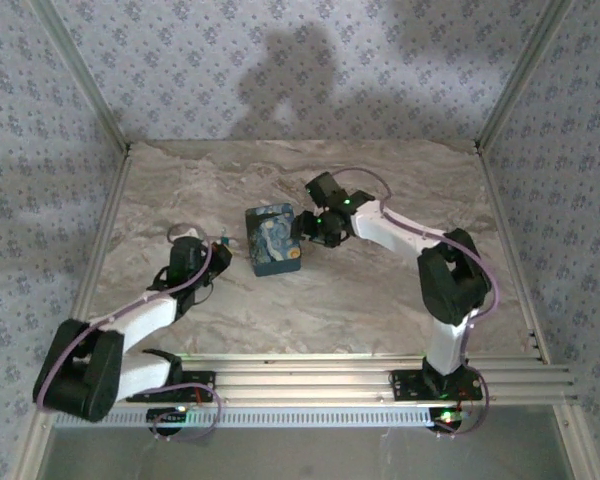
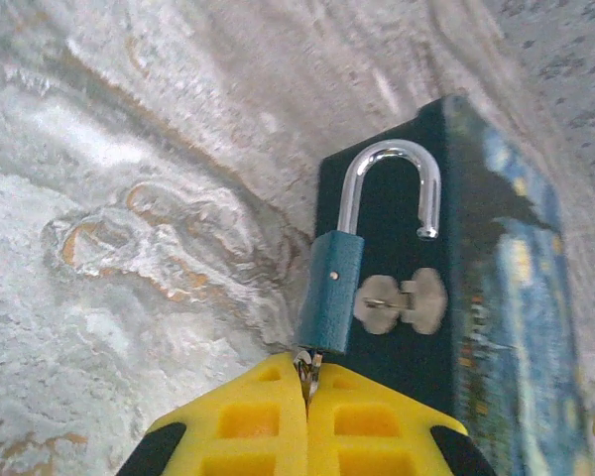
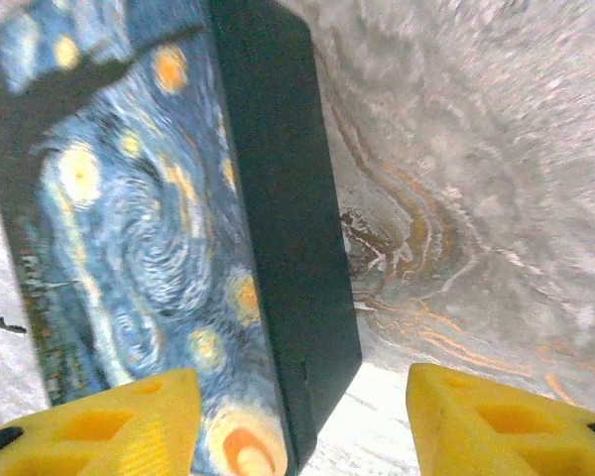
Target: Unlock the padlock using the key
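Left hand [image 2: 306, 382]: fingers pressed together pad to pad, pinching the key [image 2: 305, 365], of which a sliver of metal shows at the tips.
Key: runs straight out from the fingertips into the underside of the padlock [image 2: 329, 293].
Padlock: blue body directly ahead of the left hand, raised off the bench [image 2: 129, 198] and lying close against the dark side wall of the box [image 2: 516, 327].
Long axis: in line with the key and the left hand's reach, keyway end nearest the fingers, shackle [image 2: 392, 159] at the far end.
Shackle: one leg seated in the body, the other ending in free air beside it; judged already released.
Hasp [image 2: 402, 302]: silver, on the box wall just beside the padlock body; the shackle does not appear to pass through it.
Right hand [image 3: 302, 382]: fingers spread wide, holding nothing, only the near edge and side wall of the painted box between them; contact cannot be told.
Nearer arm: the left, holding the key; the right stands at the opposite side of the box.
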